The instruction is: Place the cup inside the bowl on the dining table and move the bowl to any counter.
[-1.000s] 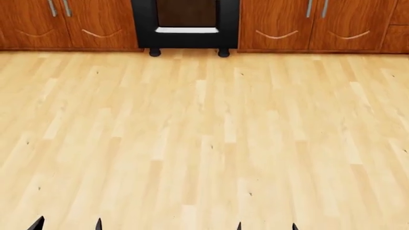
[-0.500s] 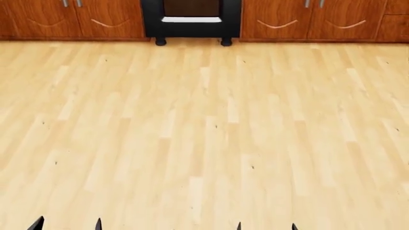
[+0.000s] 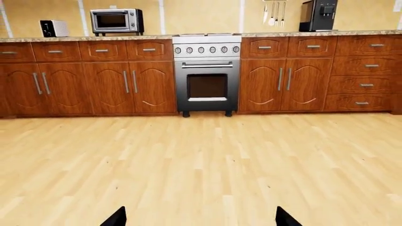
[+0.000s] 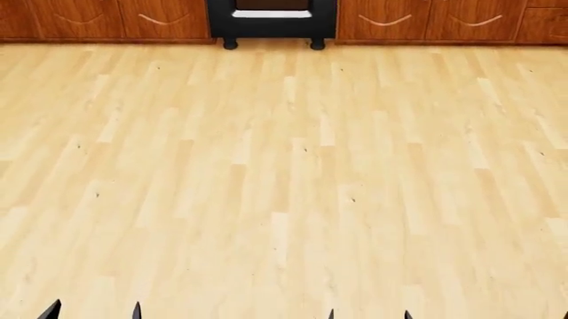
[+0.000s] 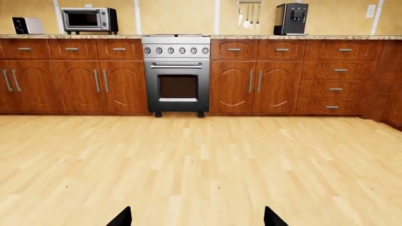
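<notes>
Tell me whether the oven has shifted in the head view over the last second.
Yes. The oven has slid toward the top edge of the head view, while the gripper tips at the bottom edge hold their place. The camera tilted or moved; the oven itself likely did not.

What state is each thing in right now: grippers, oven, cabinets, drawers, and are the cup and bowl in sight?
Left gripper: open, empty, only the fingertips in view.
Right gripper: open, empty, only the fingertips in view.
Oven: door shut.
Cabinets: doors shut.
Drawers: all pushed in.
Toaster oven: door shut, sitting on the counter.
Cup, bowl, dining table: not in any view.
</notes>
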Tool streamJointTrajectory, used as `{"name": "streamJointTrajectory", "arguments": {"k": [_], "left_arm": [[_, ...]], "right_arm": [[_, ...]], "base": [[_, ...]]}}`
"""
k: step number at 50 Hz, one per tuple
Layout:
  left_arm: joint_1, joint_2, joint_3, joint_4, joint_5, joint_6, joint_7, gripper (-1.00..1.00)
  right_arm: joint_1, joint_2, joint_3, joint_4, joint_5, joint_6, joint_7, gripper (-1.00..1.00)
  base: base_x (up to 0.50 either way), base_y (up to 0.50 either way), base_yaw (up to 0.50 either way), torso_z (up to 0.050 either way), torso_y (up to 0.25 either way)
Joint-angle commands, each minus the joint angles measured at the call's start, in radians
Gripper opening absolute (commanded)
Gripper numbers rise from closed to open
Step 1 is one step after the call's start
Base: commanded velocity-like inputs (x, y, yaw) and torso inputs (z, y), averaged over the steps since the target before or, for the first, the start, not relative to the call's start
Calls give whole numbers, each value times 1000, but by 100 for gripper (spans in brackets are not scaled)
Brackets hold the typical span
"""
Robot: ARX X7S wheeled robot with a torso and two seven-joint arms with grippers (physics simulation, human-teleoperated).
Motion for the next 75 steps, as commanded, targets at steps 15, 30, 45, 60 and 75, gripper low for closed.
{"name": "streamJointTrajectory", "arguments": {"k": [15,30,45,60,75], "left_arm": [[-1,-17,17,2,-12,8,-20,100],[-2,-27,29,3,-19,8,-29,100],[-1,-36,39,7,-26,7,-36,100],[-9,-39,51,6,-32,1,-46,100],[-7,-49,57,5,-42,7,-50,100]], "right_arm": [[4,18,-25,3,21,-1,10,100],[6,26,-38,4,28,-3,18,100],[8,33,-45,3,33,-2,30,100],[9,41,-55,5,38,-3,40,100],[16,46,-68,16,40,-6,47,100]], "base": [[-500,58,0,0,0],[-500,58,0,0,0],[-500,58,0,0,0],[-500,59,0,0,0],[-500,58,0,0,0]]}}
